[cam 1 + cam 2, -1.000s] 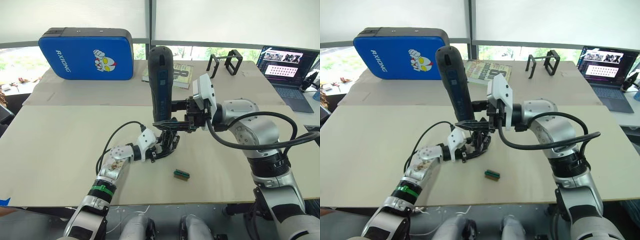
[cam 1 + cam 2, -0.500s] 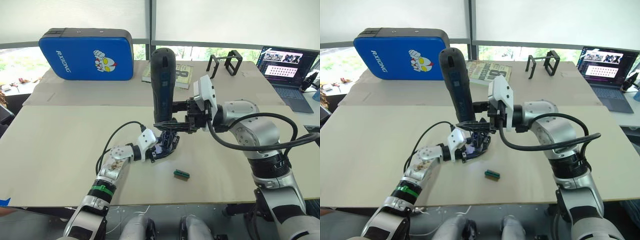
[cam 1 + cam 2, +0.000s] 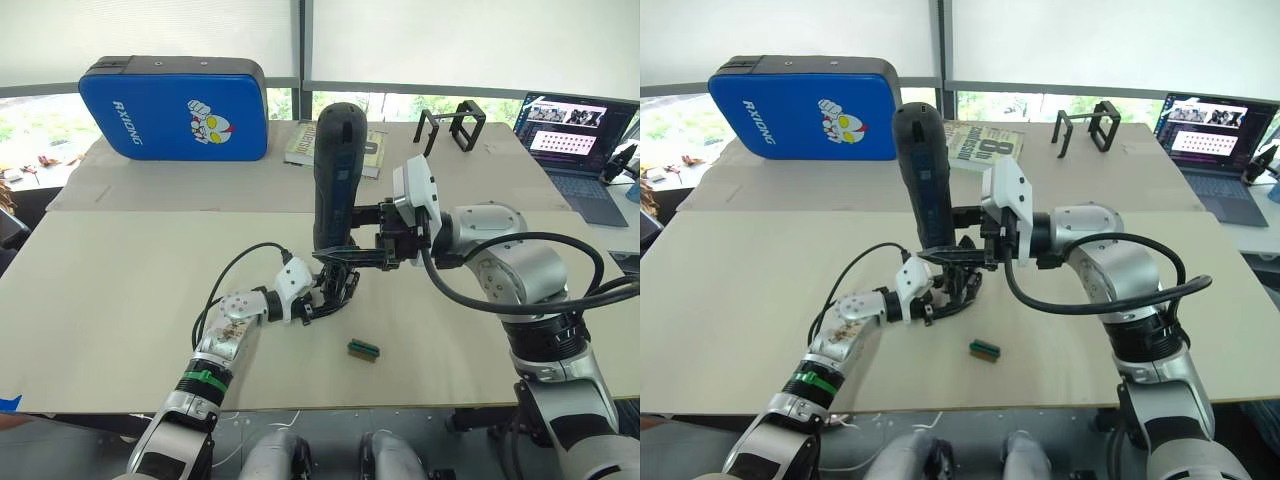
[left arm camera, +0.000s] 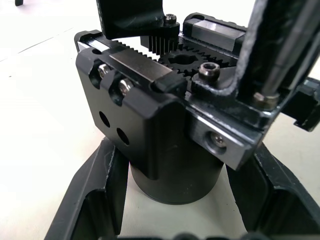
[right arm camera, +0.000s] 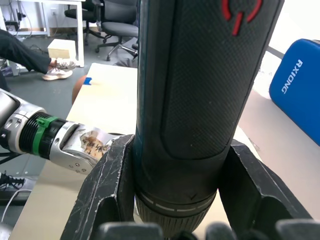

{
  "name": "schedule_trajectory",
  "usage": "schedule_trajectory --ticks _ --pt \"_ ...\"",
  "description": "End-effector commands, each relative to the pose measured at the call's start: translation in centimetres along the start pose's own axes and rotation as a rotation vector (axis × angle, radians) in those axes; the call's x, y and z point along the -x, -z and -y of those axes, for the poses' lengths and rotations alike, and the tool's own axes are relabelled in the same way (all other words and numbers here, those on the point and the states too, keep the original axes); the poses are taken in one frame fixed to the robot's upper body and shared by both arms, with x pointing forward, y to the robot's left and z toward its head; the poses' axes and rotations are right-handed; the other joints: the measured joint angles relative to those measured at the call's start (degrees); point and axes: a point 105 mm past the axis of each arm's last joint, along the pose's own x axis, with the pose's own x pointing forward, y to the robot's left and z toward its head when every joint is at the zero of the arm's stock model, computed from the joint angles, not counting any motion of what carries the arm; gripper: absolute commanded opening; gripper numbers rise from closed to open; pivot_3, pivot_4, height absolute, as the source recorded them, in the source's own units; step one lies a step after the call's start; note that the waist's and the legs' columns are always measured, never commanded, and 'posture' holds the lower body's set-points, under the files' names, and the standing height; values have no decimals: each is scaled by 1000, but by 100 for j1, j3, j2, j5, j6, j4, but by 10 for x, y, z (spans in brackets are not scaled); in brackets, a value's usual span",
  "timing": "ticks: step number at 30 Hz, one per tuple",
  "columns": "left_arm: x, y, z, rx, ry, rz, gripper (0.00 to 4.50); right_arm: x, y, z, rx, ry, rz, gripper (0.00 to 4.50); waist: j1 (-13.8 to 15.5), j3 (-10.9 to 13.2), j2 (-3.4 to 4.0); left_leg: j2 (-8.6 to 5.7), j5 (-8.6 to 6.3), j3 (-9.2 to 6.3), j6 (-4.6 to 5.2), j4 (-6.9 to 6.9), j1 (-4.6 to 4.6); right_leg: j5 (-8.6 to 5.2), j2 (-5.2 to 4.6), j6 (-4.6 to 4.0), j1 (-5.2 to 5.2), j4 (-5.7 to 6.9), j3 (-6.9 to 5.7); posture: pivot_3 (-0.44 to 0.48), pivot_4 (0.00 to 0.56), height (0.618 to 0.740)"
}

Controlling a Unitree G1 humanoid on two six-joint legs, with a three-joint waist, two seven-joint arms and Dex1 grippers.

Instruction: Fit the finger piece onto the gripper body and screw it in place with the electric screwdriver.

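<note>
Left eye view: right end effector [image 3: 350, 238] pinching electric screwdriver [image 3: 334, 170], left end effector [image 3: 335, 293] clamping gripper body [image 4: 170, 145].

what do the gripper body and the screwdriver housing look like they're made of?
Gripper body: probably matte black anodised metal or hard plastic; crisp machined edges. Its slide rails and socket-head screws look like bare steel, bright and reflective.
Electric screwdriver: likely moulded black plastic or rubberised grip, with fine dimpled texture and a red power symbol. Right gripper clamps it; left gripper flanks the body's round base.
</note>
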Motion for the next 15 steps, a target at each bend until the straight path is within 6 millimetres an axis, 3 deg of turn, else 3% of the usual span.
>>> schedule_trajectory --ticks 1,4,7,10,15 --pt "-3 -14 1 -43 25 46 2293 6 -1 6 -23 25 -13 1935 0 0 0 0 0 0 0 0 0 0 0 0 0 0 0 0 150 740" --pt "-4 -13 2 -40 27 45 2293 6 -30 8 28 16 100 1935 2 1 -1 0 0 0 0 0 -12 0 0 0 -2 1 -1 0 150 740" --pt "-6 -12 5 -36 39 44 2293 11 -70 -7 104 -103 290 1935 1 8 0 -1 1 1 1 2 -38 1 3 -1 -13 2 -3 0 150 740" --pt "-8 -11 7 -33 44 47 2293 13 -74 -13 108 -148 307 1935 5 12 4 -3 21 1 37 3 -48 1 23 0 -17 2 -9 0 150 740" --pt "-9 -12 7 -31 45 49 2293 16 -75 -18 81 -155 330 1935 7 12 4 -3 1 0 2 4 -46 2 8 1 -14 2 -9 0 150 740"
